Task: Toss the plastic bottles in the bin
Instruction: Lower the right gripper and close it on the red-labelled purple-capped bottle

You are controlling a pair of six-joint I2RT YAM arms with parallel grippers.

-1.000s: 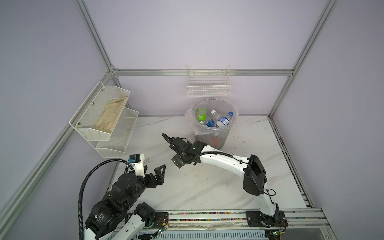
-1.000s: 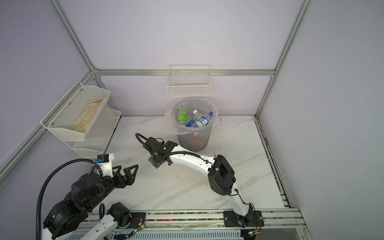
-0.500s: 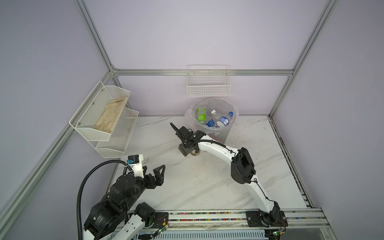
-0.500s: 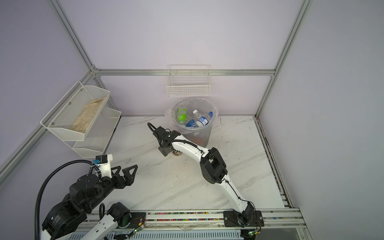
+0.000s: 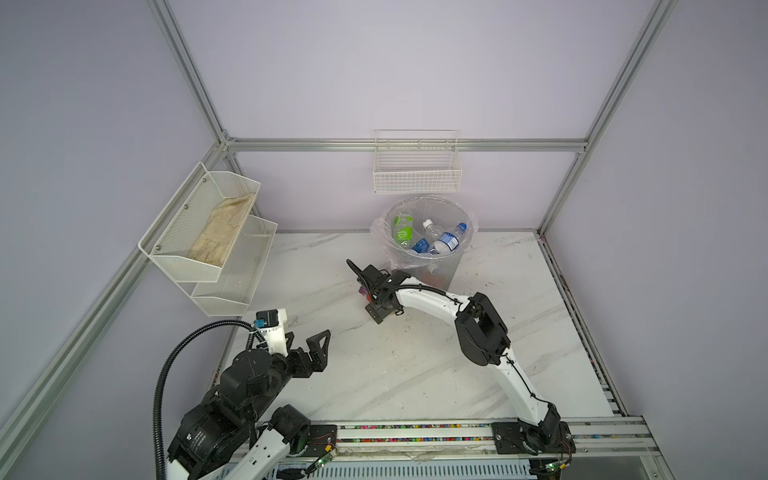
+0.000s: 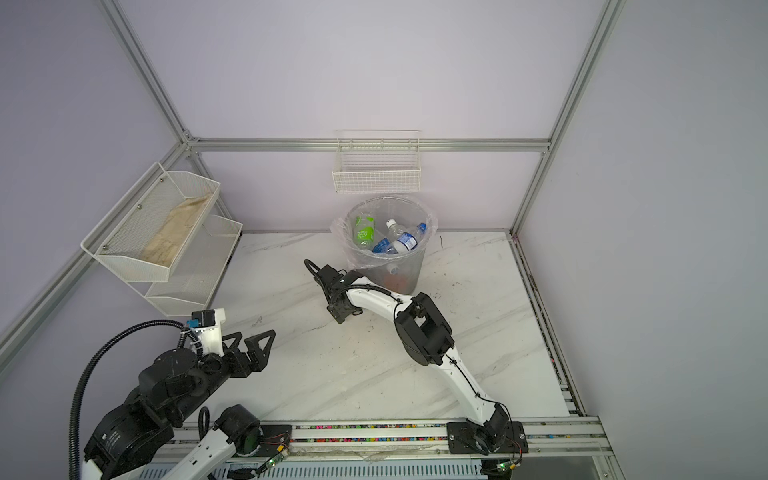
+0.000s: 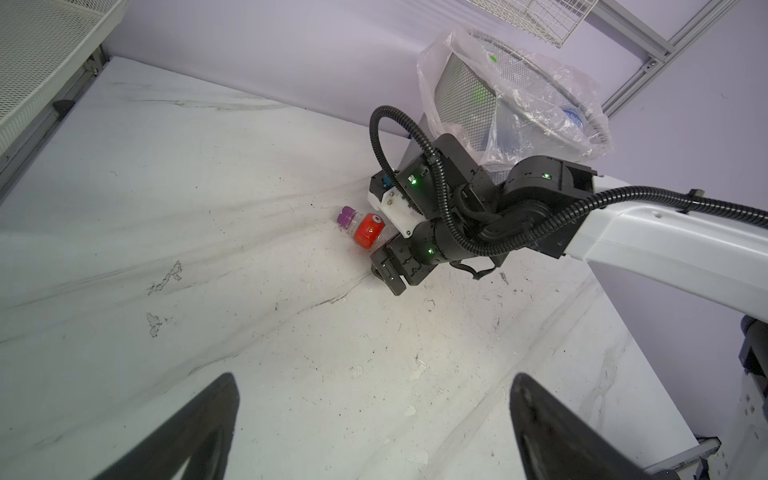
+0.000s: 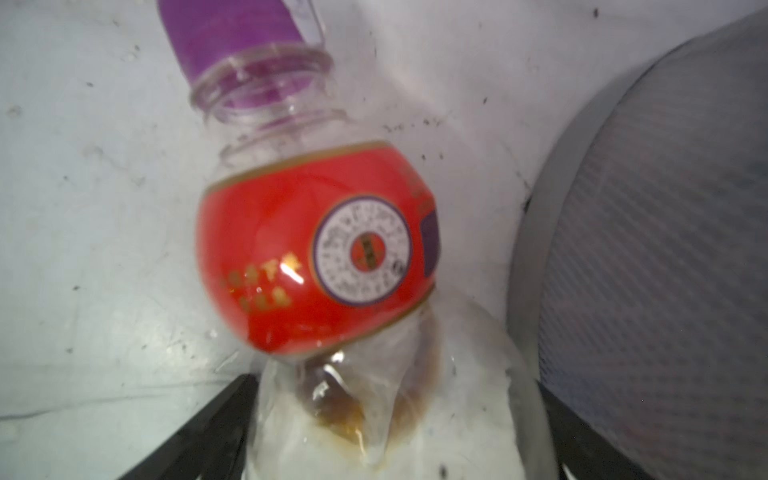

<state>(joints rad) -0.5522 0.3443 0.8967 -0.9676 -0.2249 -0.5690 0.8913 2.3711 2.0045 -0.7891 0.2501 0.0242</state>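
A clear plastic bottle (image 8: 316,257) with a red label and purple cap lies on the white marble table beside the bin (image 8: 644,249). My right gripper (image 8: 392,399) is down at it, open, with one finger on each side of the bottle's crumpled lower body. The left wrist view shows this bottle (image 7: 368,230) poking out from under the right gripper (image 7: 384,245). In a top view only its purple cap (image 5: 362,292) and a bit of its red label show. The mesh bin (image 5: 446,270) holds a green bottle (image 5: 402,228) and blue-labelled bottles (image 5: 446,241). My left gripper (image 5: 303,340) hovers open and empty at the near left.
A white wire basket (image 5: 417,174) hangs on the back wall just above the bin. A two-tier white mesh shelf (image 5: 216,232) with a beige cloth is fixed to the left wall. The arms' rail (image 5: 415,432) runs along the table's front edge.
My right arm has swung toward the bin and come down over the red-labelled bottle. Its jaws have narrowed very slightly. The left arm has hardly moved.
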